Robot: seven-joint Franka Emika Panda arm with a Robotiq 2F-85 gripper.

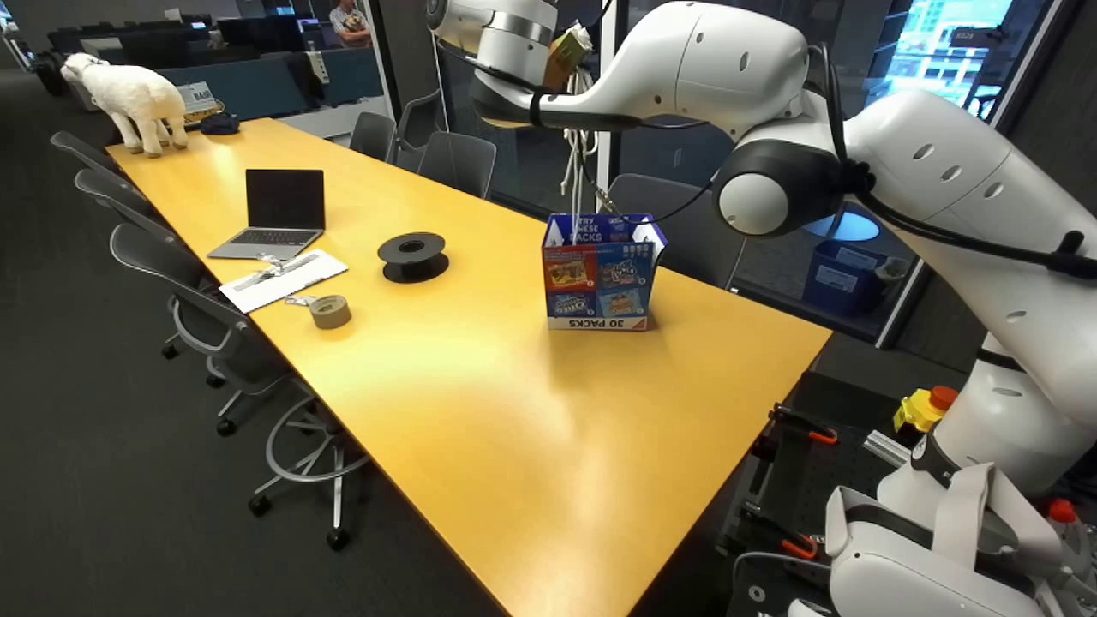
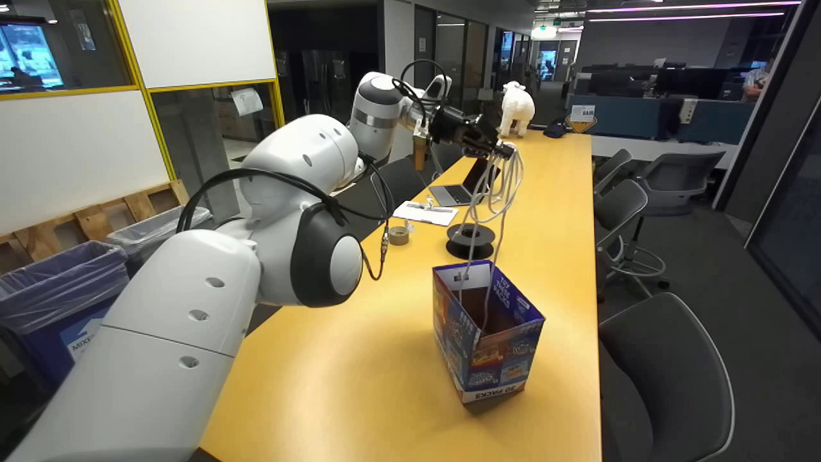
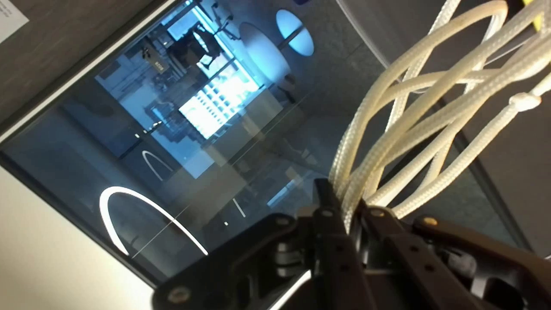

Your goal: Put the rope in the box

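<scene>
While the end effector (image 3: 349, 207) pinches it, looped, braided rope (image 3: 409, 120) dangles partway into the rectangular cardboard box (image 1: 598, 287).

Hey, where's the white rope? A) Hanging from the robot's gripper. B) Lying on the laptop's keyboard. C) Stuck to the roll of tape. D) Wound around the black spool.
A, because the wrist view shows the gripper pinching the rope, and in an exterior view loose strands dangle into the open box.
</scene>
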